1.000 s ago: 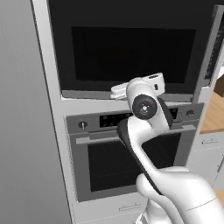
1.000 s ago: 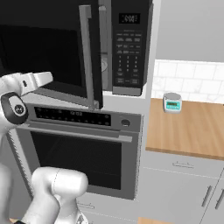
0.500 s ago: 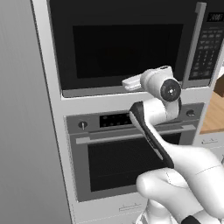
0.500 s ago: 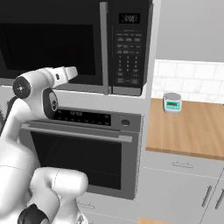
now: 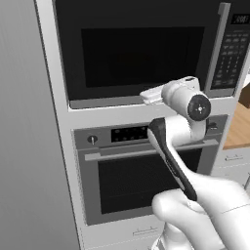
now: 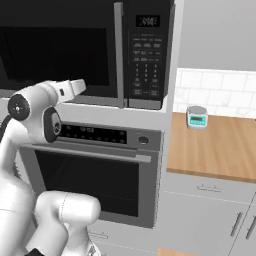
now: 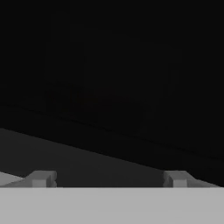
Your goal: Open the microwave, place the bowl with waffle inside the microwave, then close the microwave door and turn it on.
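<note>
Built into grey cabinetry, the wide black glass-fronted microwave (image 5: 141, 49) is seen with its black windowed door (image 6: 60, 50) closed. The two-finger gripper (image 7: 107, 179) is held spread, empty, in front of its lower part.

Black microwave (image 5: 141, 49) with grey handle (image 6: 119, 55), steel-grey oven (image 5: 141, 171), white hand (image 5: 152, 94).

No text, brand or number can be made out with certainty. The microwave (image 6: 90, 52) has a small display (image 6: 148, 21) at the top of its keypad strip (image 6: 146, 65), with pale digits too blurred to read; the keys below it are faint marks only. Just under the microwave, the oven's control panel (image 6: 92, 133) shows illegible specks. On the counter right of the microwave, the small timer (image 6: 197, 117) has an unreadable teal screen.
</note>
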### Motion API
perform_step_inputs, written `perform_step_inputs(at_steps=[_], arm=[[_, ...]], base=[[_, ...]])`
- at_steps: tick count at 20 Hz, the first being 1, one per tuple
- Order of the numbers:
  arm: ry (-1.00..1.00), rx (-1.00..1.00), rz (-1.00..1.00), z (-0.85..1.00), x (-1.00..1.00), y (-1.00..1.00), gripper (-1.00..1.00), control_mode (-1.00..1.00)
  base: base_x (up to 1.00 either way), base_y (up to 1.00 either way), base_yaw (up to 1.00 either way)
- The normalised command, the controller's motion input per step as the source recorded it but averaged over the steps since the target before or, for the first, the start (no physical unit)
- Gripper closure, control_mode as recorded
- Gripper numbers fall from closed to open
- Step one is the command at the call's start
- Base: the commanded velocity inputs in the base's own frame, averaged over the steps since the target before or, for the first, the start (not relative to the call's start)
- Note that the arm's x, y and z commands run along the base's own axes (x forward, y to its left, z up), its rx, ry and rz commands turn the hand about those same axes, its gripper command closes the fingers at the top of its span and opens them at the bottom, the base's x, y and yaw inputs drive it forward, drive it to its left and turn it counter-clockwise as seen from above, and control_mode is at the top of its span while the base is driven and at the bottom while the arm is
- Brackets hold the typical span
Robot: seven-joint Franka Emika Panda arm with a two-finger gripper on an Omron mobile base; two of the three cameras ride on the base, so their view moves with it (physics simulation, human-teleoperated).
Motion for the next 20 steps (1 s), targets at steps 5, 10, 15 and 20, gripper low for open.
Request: perform_step_inputs(at_steps=[5, 10, 15, 20], arm=[[-0.31, 0.08, 0.0, 0.23, -1.0, -0.19, -1.0, -1.0], [-0.07, 0.34, 0.0, 0.4, -1.0, -0.44, -1.0, -1.0], [0.05, 0.69, -0.04, 0.17, -0.93, -0.97, 1.0, -1.0], [0.15, 0.73, -0.08, 0.1, -0.77, -1.0, 1.0, -1.0]], base=[[0.0, 0.0, 0.0], [0.0, 0.0, 0.0], [0.0, 0.0, 0.0], [0.0, 0.0, 0.0]])
